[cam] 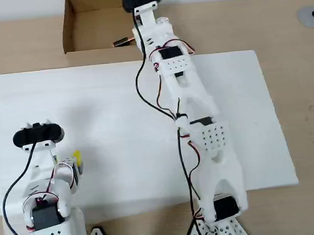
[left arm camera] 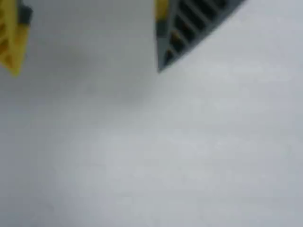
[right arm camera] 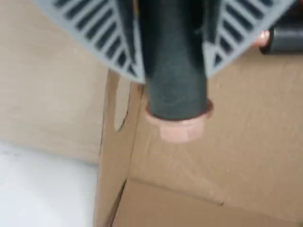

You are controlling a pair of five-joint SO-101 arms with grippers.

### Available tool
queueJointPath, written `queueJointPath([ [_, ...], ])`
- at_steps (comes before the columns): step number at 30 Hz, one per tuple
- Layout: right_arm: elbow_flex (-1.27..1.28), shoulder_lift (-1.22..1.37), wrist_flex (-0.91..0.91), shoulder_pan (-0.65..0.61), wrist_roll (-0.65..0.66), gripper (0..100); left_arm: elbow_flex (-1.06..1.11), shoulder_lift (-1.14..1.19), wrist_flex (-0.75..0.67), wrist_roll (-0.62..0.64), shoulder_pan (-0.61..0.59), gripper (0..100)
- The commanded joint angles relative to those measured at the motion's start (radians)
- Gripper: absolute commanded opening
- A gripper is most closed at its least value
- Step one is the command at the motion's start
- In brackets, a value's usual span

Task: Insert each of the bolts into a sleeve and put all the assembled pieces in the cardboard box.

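My right gripper (right arm camera: 173,71) is shut on a black sleeve (right arm camera: 175,90), and a copper bolt head (right arm camera: 180,125) pokes out of the sleeve's end. It hangs over the floor of the cardboard box (right arm camera: 246,156). A second sleeve with a copper bolt (right arm camera: 279,38) lies farther in on the box floor. In the high view the right arm (cam: 168,56) stretches to the box (cam: 68,32) at the table's back, with a dark assembled piece (cam: 122,42) beside it. My left gripper (left arm camera: 90,42) is open with nothing in it, low over the white mat (left arm camera: 165,142) at the front left (cam: 73,165).
The white mat (cam: 119,126) covers most of the wooden table. A round grey fitting (cam: 310,16) sits in the table at the back right. The box's near wall (cam: 103,55) borders the mat's far edge.
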Motion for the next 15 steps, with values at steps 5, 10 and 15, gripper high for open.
queueJointPath([
  [5, -0.091, -0.027, 0.026, -0.05, 0.068, 12.6, -0.008, -0.002, 0.003, -0.003, 0.015, 20],
  [10, -0.09, -0.027, 0.026, -0.056, 0.063, 14.1, -0.008, -0.002, 0.003, -0.005, 0.015, 20],
  [15, -0.09, -0.028, 0.029, -0.053, 0.063, 14.1, -0.008, -0.002, 0.003, -0.005, 0.015, 20],
])
